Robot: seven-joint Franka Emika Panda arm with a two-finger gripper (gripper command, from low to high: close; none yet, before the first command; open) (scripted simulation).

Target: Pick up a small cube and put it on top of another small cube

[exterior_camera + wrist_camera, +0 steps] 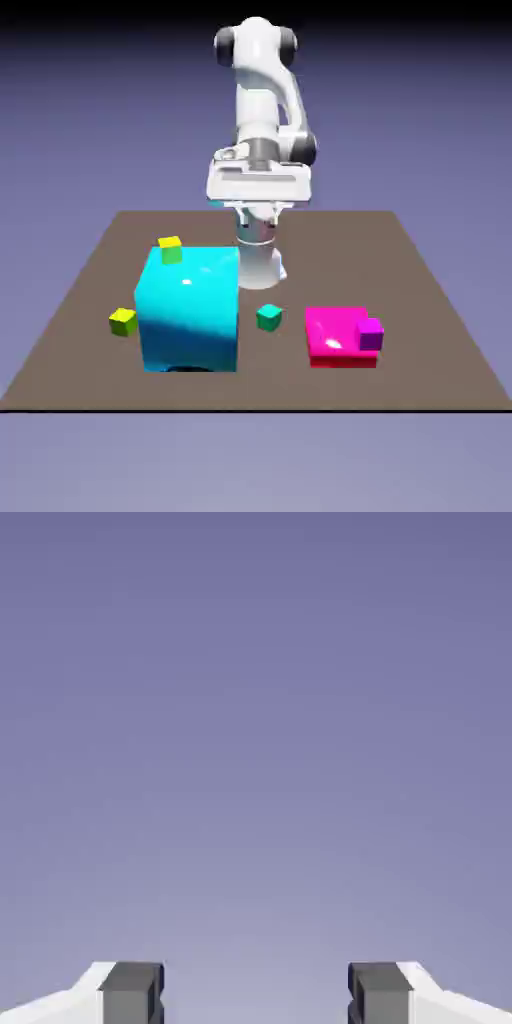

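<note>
Lime cube sits on the bench left of the cyan block; the purple cube rests on the magenta slab's right edge. We see the end effector wide open, empty, facing only backdrop. We risk grabbing the lookalike yellow cube atop the block, or clipping the block.

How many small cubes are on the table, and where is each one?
4. A yellow cube with greener sides sits on the cyan block. A lime-yellow cube lies at the block's left in the exterior view. A teal cube lies mid-table. A purple cube sits on the magenta slab. Others may be hidden behind the block.
</note>
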